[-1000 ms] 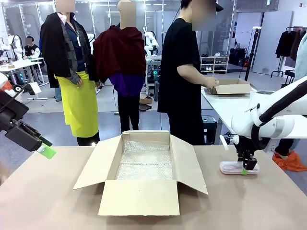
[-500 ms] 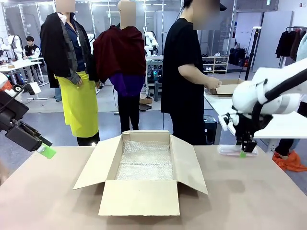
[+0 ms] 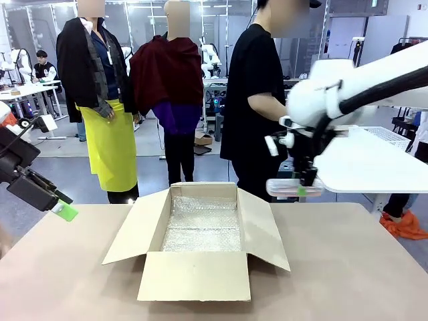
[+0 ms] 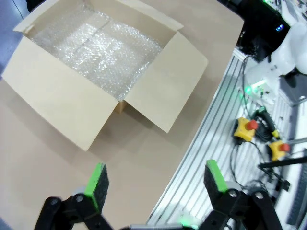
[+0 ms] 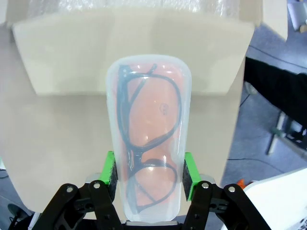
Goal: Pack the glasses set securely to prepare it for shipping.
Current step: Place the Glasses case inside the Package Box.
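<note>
bench (image 3: 348, 267): holds the open box (image 3: 200, 274)
case (image 5: 148, 79): in the air just right of the box; we reckon light, stiff, slippery
glasses (image 5: 154, 122): inside the case, fragile
right tool (image 5: 149, 173): clamped on the case's sides, good spot, we think
left tool (image 4: 157, 181): apart, empty, left of the box

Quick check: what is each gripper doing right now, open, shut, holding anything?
Left gripper: open, holding nothing.
Right gripper: shut on the glasses case, with the glasses inside.
</note>
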`<state>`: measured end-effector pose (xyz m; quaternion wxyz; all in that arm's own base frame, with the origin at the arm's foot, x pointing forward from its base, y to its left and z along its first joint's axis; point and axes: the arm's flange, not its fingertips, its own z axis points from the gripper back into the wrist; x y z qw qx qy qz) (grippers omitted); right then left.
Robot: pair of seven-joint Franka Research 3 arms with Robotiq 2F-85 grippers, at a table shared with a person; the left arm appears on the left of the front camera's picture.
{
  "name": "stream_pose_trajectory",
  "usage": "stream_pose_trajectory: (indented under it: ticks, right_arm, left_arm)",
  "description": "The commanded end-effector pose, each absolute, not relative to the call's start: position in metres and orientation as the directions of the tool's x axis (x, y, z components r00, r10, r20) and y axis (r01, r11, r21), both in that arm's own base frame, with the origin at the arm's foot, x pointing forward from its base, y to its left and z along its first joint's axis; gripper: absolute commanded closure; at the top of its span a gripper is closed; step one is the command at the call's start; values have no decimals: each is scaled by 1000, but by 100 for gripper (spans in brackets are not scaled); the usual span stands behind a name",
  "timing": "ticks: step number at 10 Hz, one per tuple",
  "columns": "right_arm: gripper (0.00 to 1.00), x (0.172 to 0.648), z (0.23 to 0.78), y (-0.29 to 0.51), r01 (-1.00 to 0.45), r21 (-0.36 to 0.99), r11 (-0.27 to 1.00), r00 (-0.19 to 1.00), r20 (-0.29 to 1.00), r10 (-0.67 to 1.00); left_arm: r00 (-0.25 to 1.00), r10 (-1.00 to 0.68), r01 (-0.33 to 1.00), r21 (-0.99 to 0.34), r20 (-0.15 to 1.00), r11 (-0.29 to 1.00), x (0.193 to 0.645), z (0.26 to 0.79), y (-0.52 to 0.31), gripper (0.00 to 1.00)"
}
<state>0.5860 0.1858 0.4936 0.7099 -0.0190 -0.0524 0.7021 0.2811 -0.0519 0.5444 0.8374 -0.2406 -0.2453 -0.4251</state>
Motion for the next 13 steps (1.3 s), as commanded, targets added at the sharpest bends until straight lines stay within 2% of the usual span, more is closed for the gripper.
stream_pose_trajectory:
  ticks: [1, 5, 8, 12, 13]
  right_arm:
    - [66, 618, 504, 254, -996, -85, 2, 3, -7, 1000]
    - [66, 654, 496, 361, -995, -97, -29, -30, 5, 1000]
    - [66, 698, 447, 399, -993, -88, -75, -77, 19, 997]
    - [66, 723, 394, 415, -1000, -21, -16, -16, 33, 999]
    - [33, 723, 387, 415, -1000, -12, -9, -9, 31, 999]
  left_arm:
    - [499, -594, 842, -192, 631, 504, 282, 546, -51, 0]
    - [499, -594, 842, -192, 631, 504, 282, 546, -51, 0]
    - [499, -594, 842, -192, 631, 504, 282, 546, -51, 0]
    - [499, -594, 842, -192, 631, 504, 282, 546, -51, 0]
    - [499, -594, 842, -192, 631, 504, 282, 546, -51, 0]
